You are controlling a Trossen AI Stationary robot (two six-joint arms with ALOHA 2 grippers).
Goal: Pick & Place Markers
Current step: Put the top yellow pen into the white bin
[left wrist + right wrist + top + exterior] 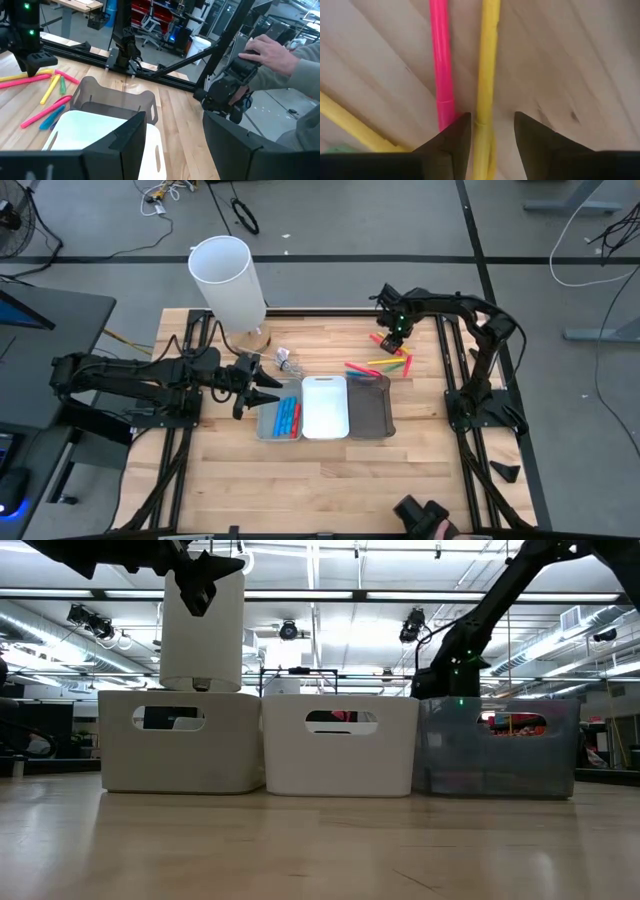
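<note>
Several loose markers (385, 363), pink, yellow, orange and green, lie on the wooden table at the far right. My right gripper (393, 332) points down over them, open. In the right wrist view its fingers (492, 131) stand on either side of a yellow marker (487, 60), and a pink marker (441, 60) runs beside one finger. Blue and red markers (287, 418) lie in the light grey tray (266, 426). My left gripper (262, 388) hovers open at that tray's far left side, with nothing between its fingers (175, 145).
A white tray (325, 408) and a dark see-through tray (372, 408) stand in a row right of the grey one. A tall white cylinder (228, 280) stands at the far left. A person's hand (270, 47) shows at the table's front edge, right of the middle.
</note>
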